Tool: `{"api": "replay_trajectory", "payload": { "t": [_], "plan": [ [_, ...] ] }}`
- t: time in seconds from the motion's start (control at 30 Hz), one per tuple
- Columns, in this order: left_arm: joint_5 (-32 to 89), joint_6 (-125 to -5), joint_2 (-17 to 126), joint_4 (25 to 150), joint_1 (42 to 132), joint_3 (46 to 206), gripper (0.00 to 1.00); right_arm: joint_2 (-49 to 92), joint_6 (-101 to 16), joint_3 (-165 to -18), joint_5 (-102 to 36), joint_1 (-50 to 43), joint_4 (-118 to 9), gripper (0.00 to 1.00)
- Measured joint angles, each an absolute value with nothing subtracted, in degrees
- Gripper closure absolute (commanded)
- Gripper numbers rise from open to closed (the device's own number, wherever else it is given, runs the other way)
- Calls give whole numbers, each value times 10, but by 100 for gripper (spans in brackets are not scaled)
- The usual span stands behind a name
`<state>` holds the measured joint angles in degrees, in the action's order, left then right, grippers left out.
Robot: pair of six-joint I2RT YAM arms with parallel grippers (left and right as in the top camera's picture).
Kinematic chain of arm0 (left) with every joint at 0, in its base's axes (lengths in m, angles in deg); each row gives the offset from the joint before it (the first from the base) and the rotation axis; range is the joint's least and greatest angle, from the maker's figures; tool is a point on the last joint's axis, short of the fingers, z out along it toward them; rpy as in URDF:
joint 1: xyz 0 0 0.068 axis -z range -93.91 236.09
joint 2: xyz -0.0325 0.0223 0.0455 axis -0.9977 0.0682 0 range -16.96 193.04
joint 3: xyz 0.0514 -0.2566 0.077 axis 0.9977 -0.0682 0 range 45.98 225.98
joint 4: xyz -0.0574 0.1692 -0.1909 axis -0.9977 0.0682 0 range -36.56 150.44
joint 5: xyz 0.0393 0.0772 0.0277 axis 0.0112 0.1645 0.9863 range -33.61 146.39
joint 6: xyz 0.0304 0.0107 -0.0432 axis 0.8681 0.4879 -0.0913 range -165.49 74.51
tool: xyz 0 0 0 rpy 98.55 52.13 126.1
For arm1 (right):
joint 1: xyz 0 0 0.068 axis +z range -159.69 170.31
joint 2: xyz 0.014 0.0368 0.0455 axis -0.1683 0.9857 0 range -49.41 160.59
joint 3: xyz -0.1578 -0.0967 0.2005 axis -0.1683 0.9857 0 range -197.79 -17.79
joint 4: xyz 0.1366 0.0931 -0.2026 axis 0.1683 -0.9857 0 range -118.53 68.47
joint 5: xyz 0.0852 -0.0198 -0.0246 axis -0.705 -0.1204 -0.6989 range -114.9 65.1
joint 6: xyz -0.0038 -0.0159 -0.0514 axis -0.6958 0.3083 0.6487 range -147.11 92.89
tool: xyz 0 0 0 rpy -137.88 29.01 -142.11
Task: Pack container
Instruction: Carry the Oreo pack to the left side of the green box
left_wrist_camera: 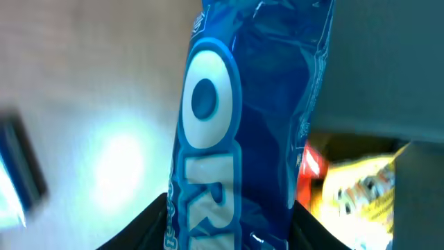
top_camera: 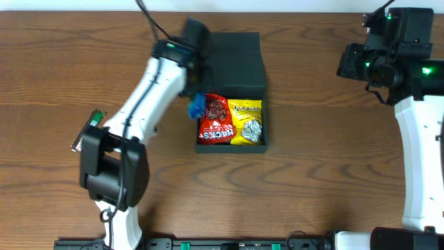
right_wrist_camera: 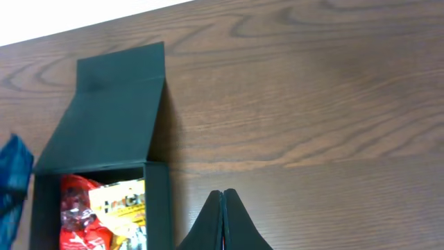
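Left gripper [left_wrist_camera: 232,232] is clamped on the blue Oreo packet [left_wrist_camera: 243,118], hanging it long-ways at the 10 o'clock corner of the container [top_camera: 232,147]. Container is mid-table, lid flap [top_camera: 236,59] laid open toward 12. Red packet [top_camera: 215,119] and yellow packet [top_camera: 248,121] lie side by side inside. Right gripper [right_wrist_camera: 223,219] is pinched closed, empty, off at 3 o'clock.

To do this well: shift toward 3 until the packet clears the 9 o'clock wall, lay it flat, release low. Spare floor room is hard to judge from above, so probably stack it on top.
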<state>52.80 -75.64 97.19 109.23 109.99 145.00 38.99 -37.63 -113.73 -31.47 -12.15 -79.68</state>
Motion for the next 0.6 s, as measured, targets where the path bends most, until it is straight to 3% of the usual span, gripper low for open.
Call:
{"api": "replay_trajectory", "payload": {
  "t": [0.2,0.6],
  "plan": [
    [571,-873,965,1122,1162,1450,94,390,-353,-1137,-315,-123,-796,98],
    [627,-852,965,1077,1180,1393,94,390,-325,-1137,-315,-123,-800,98]
  ]
}}
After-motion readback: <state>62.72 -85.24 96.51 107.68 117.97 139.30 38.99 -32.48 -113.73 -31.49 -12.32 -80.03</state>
